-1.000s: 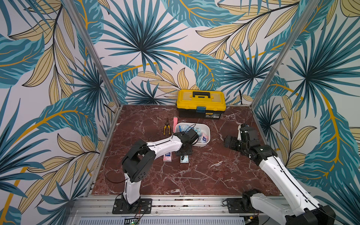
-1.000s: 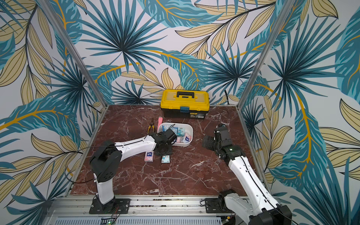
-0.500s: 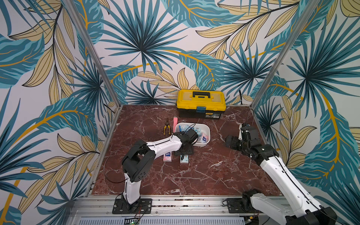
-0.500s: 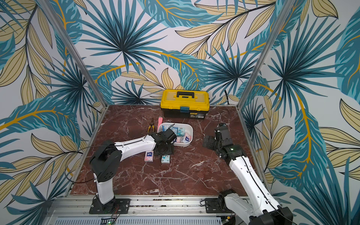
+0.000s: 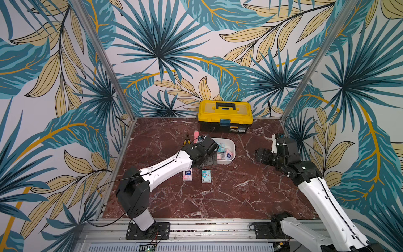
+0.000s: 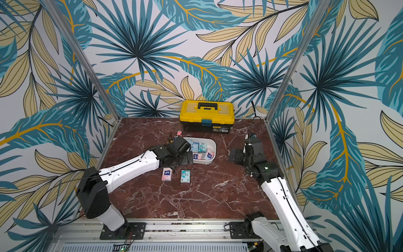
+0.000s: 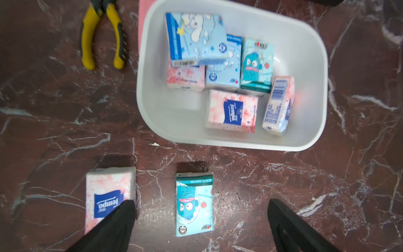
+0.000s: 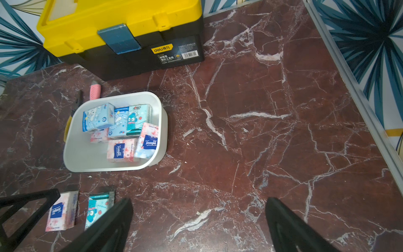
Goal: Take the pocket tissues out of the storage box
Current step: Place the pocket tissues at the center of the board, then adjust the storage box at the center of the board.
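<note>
The white storage box (image 5: 233, 144) (image 6: 213, 144) sits mid-table, and several pocket tissues lie in it: blue cartoon packs (image 7: 196, 37), a teal one (image 7: 257, 63) and pink ones (image 7: 232, 113). Two packs lie on the marble in front of the box: a pink one (image 5: 187, 175) (image 7: 104, 192) and a teal one (image 5: 206, 176) (image 7: 194, 203). My left gripper (image 7: 200, 203) (image 5: 208, 160) hangs open above the teal pack, not touching it. One of its fingers (image 7: 122, 218) partly covers the pink pack. My right gripper (image 8: 199, 200) (image 5: 259, 155) is open and empty over bare marble to the right of the box (image 8: 87, 161).
A yellow-and-black toolbox (image 5: 225, 116) stands against the back wall behind the box. Yellow-handled pliers (image 7: 102, 37) and a long pink bar (image 8: 95, 91) lie beside the box on its left. Patterned walls with metal posts close in the table on three sides.
My left gripper has opened wide and let go of the teal pack, which now lies on the marble beside the pink one. The right arm has risen a little.
</note>
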